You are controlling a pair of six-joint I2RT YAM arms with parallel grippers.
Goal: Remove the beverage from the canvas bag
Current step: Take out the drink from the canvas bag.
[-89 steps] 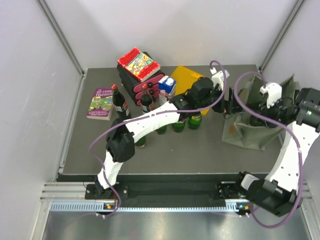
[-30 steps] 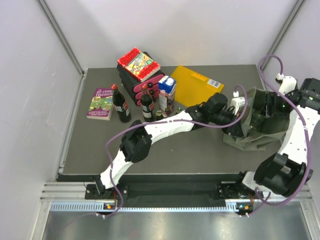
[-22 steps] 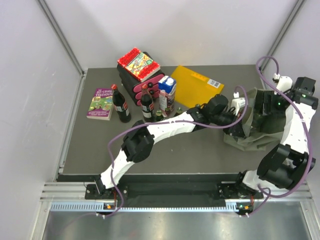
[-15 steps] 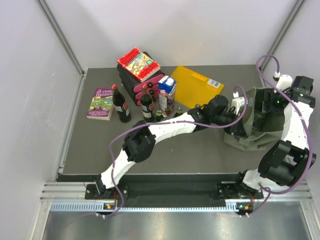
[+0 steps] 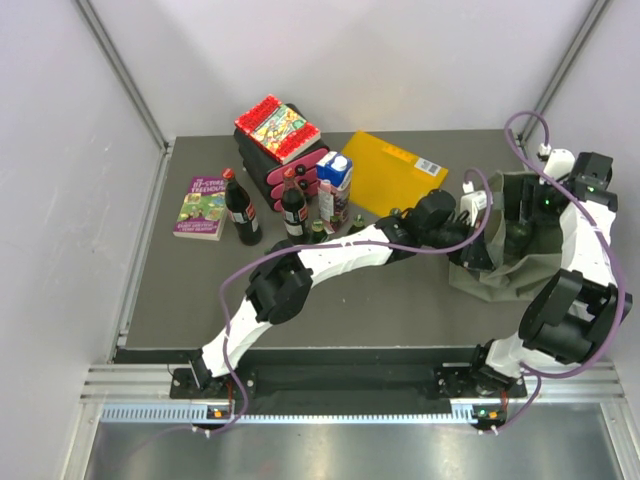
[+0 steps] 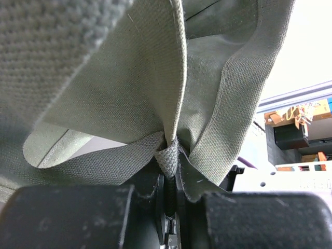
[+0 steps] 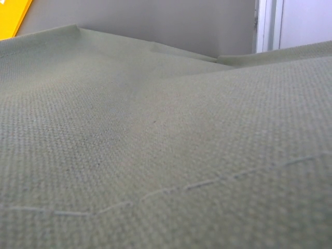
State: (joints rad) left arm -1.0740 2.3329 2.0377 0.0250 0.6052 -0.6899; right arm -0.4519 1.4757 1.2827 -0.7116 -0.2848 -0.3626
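Dark grey table (image 5: 180, 300): nothing has shifted at 9–12 o'clock. The flat yellow-orange folder (image 5: 392, 172) and the dark red-capped bottles (image 5: 240, 212) stand as they did a second ago.

Large olive-green soft canvas bag (image 5: 495, 282) at the table's 3 o'clock: mouth reads rounder and wider than a second ago, and less slumped than three seconds ago.

Left gripper (image 6: 168, 176) is on the bag's 9 o'clock rim, jaws nearly closed, pinching a folded strap of the canvas. It has kept that pinch.

Right gripper (image 5: 527, 212) is the main change. It has come down at the bag's mouth, near 12–1 o'clock of the opening. Its wrist view is wall-to-wall canvas with no fingers visible, so I can't tell how wide it stands.

Beverage: not clearly visible. A dark shape inside the mouth may be it; I judge it's still in the bag.

Meaning: bag held open, reach-in starting, extraction not done.
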